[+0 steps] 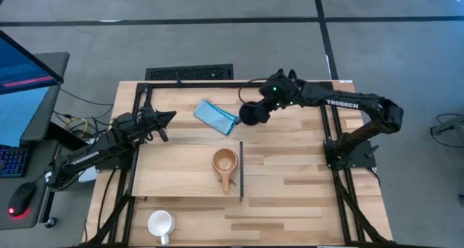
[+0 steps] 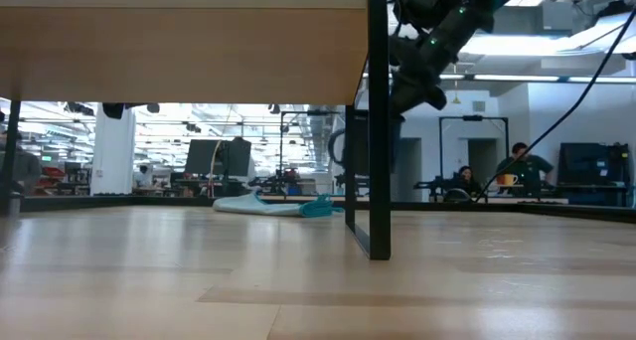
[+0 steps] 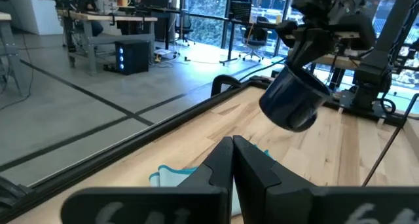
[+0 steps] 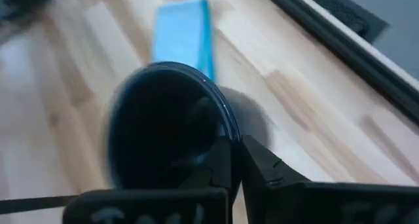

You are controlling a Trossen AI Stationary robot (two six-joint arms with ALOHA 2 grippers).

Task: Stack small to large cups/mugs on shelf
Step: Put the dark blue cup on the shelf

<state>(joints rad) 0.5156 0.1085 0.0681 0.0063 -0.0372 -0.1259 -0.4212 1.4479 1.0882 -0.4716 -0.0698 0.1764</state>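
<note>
The black mug hangs in my right gripper above the table's far middle, just past the shelf's far right corner; it also shows in the left wrist view. The small tan wooden cup stands on the light-wood shelf, close to its dark edge strip. The white mug stands on the tabletop near the front edge, left of middle. My left gripper is shut and empty near the shelf's far left corner. My right gripper holds the black mug by its rim, one finger inside the mug and one outside. The fingers come from above and from the table's right. The mug hangs tilted below them, lifted clear of the table, its mouth turned up toward the wrist.
A folded blue cloth lies on the table just left of the held mug, also in the low view. The shelf stands raised on a dark leg. Dark frame rails run along the table's edges.
</note>
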